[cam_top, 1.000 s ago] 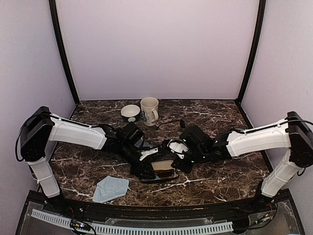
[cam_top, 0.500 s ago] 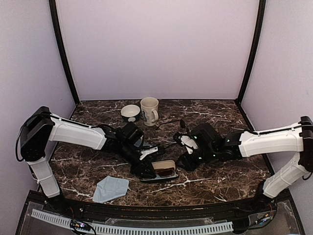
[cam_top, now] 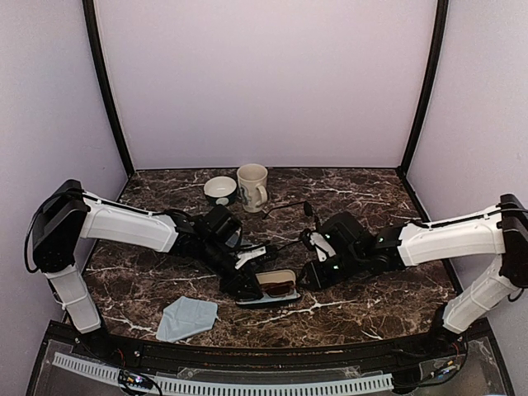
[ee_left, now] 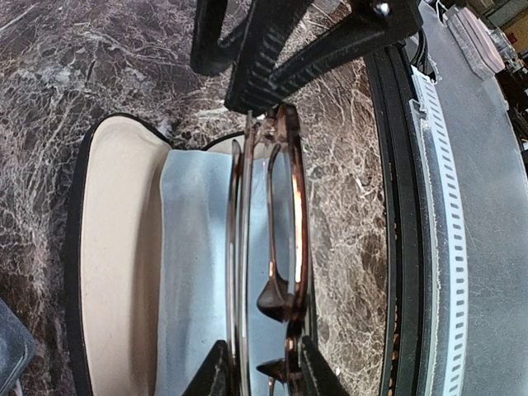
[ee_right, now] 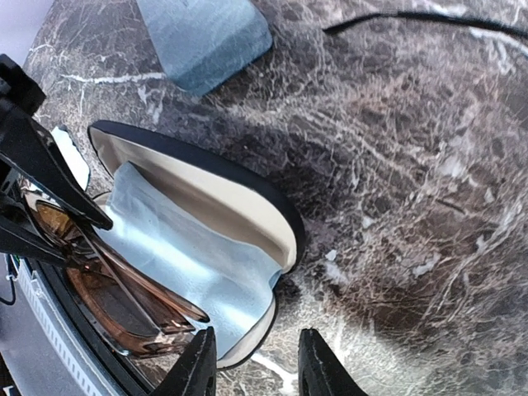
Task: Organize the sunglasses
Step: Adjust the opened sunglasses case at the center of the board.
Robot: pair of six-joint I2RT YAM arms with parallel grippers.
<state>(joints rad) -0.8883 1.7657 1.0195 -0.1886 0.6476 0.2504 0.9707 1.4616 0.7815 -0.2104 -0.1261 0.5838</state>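
Since a second ago your right gripper [cam_top: 307,276] has backed off the black case [cam_top: 262,304]. It now sits just beside the case's right end. Its jaws stand partly apart with nothing between them.

The left gripper [ee_left: 262,373] has not shifted. Its jaws are narrow and clamped on the folded brown sunglasses [ee_left: 285,247].

That pair stands on edge between the left fingers, over the blue liner cloth [ee_left: 194,272] in the open case. You cannot tell whether it touches the liner.

The wire-framed sunglasses [cam_top: 289,206] lie on the table [cam_top: 371,190] beyond the right jaws, well apart from the case.
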